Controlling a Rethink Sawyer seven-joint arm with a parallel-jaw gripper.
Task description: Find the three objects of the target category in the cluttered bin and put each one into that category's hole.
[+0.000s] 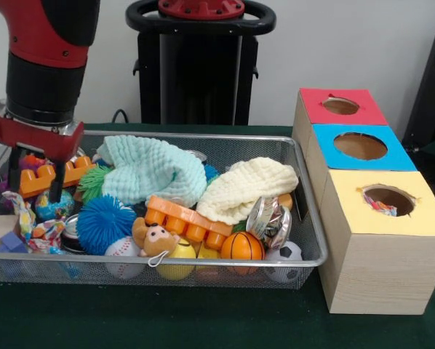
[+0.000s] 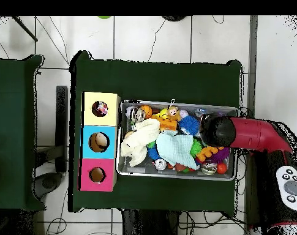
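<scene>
My jaws (image 1: 33, 190) hang apart and empty over the bin's (image 1: 308, 211) end farthest from the boxes (image 1: 381, 240), beside the orange block (image 1: 46, 178) there, I judge to lift something toward whichever hole matches its category.

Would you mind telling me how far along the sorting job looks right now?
Possibly one item is sorted: something multicoloured shows inside the yellow box's hole, while the blue box's hole and red box's hole look empty. Nothing appears to be carried yet; the gripper is lowered over the wire bin beside an orange block. The bin remains full of clutter, so most searching remains.
</scene>
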